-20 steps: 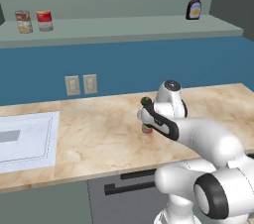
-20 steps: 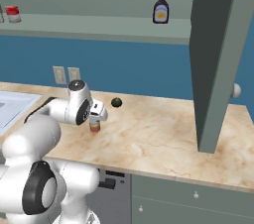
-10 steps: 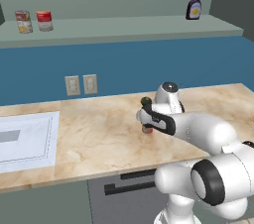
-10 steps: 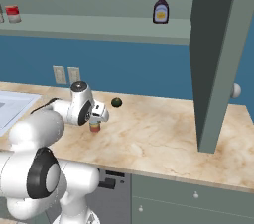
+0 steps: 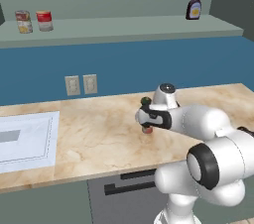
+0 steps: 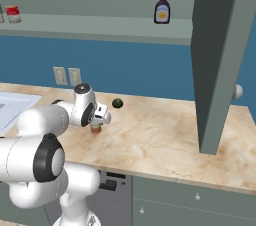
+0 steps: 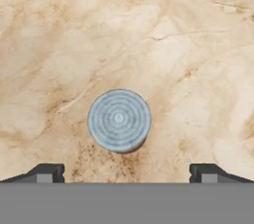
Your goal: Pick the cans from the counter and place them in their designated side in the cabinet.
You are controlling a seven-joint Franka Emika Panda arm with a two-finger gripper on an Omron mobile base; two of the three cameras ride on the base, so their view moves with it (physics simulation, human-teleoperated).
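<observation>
A short can [image 5: 147,130] with an orange-red label stands upright on the beige counter [image 5: 99,134]. My gripper [image 5: 147,123] hangs straight above it, pointing down. From the right the can [image 6: 95,129] shows just under the gripper [image 6: 98,121]. The hand view looks down on the can's ringed silver top [image 7: 119,120], with the gripper [image 7: 126,173] open and its fingertips [image 7: 47,172] wide on either side, holding nothing. A red-and-white can [image 5: 44,20] stands at the left end of the grey-green cabinet ledge [image 5: 124,25].
A dark green round lump [image 5: 145,101] lies just behind the can. A yellow-and-red can [image 5: 22,21] stands beside the red-and-white one. A sauce bottle [image 5: 194,5] stands at the ledge's right end. A white panel [image 5: 25,139] lies on the left. An open cabinet door [image 6: 220,55] hangs at the right.
The hand has stayed over the short can with its jaws open. The arm's elbow behind it has shifted. The can has not moved.
</observation>
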